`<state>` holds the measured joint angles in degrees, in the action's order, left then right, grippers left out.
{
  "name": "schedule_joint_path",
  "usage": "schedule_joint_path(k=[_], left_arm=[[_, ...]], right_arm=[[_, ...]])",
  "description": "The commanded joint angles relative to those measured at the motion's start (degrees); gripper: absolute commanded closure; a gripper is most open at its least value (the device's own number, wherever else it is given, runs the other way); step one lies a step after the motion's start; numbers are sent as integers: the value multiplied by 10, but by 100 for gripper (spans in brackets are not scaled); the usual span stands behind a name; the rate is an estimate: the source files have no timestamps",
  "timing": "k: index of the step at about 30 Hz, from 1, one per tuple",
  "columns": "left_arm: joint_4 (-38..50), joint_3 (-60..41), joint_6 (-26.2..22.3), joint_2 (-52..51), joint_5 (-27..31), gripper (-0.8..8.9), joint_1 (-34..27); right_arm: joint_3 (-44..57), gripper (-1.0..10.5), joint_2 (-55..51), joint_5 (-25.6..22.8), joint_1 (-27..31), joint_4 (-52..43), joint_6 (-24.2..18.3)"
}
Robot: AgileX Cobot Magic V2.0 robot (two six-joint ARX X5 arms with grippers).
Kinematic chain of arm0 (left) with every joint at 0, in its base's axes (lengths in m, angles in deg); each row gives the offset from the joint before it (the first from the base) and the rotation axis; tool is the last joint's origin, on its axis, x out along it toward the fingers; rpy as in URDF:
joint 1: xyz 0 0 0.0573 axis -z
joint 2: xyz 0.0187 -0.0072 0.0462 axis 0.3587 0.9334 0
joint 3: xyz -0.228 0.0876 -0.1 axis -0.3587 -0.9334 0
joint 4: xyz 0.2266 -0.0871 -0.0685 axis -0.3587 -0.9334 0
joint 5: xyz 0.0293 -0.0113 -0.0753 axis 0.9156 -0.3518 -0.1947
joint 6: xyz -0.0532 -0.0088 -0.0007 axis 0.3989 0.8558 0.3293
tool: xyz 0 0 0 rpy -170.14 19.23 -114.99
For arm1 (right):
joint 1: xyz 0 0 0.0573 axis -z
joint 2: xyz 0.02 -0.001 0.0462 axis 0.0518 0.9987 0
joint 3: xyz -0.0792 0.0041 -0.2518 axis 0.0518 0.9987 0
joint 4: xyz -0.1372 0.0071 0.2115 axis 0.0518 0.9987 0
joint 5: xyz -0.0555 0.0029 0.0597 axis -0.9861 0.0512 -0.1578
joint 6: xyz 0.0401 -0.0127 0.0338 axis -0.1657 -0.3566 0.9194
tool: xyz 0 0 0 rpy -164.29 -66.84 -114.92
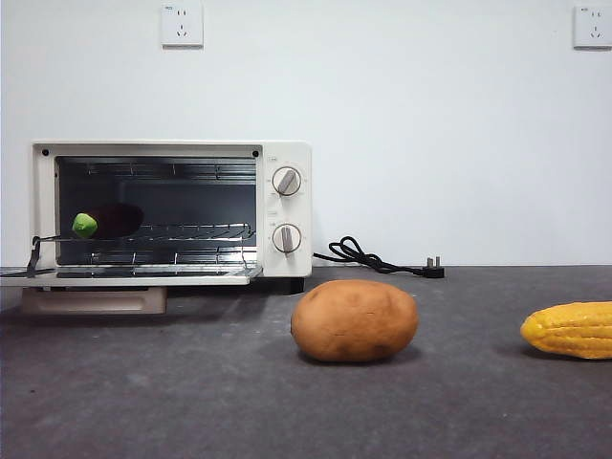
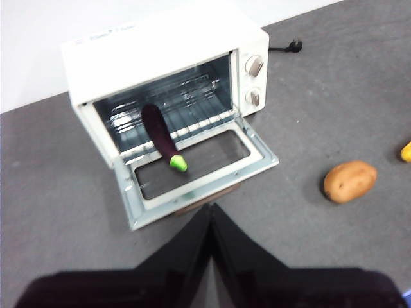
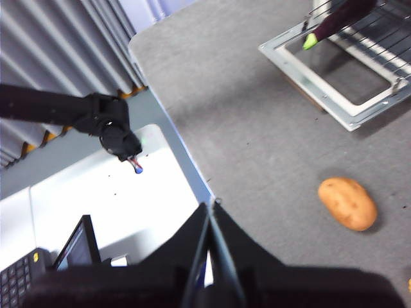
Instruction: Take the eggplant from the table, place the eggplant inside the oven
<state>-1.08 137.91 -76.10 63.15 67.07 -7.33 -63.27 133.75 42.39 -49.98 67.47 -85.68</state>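
We count one eggplant [image 2: 160, 136], and it lies on the wire rack [image 2: 192, 119] inside the oven [image 2: 167, 51], not on the table [image 1: 191, 402]. Its dark purple body reaches back into the cavity, while its green stem cap points outward, just over the front edge of the rack above the lowered door [image 2: 199, 168]. In the front view we see it toward the left side of the opening, cap nearest us.

There is one oven, cream-white, with its door folded down flat and two round knobs [image 1: 286, 181] stacked on its right panel. One black power cord [image 1: 368, 258] trails from behind it and ends in a plug lying on the table.

On the table we count one brown potato [image 1: 355, 320] in front of the oven's right end, and one yellow corn cob [image 1: 571, 330] well apart from it, farther right at the picture's edge.

We see two grippers, neither holding anything. The left gripper [image 2: 210, 215] hangs above the table in front of the open door, its two black jaws pressed together. The right gripper [image 3: 210, 215] sits back near the table's edge, well away from the oven, its jaws likewise closed against each other.
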Motion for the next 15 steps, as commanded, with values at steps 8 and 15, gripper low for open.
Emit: schedule_joint_path(k=[8, 15], left_arm=[[91, -5, 13, 105, -77, 820, -6], [174, -5, 8, 189, -188, 820, -134]], right_arm=[[50, 958, -15, -4, -39, 13, -11], [110, 958, -65, -77, -40, 13, -11]])
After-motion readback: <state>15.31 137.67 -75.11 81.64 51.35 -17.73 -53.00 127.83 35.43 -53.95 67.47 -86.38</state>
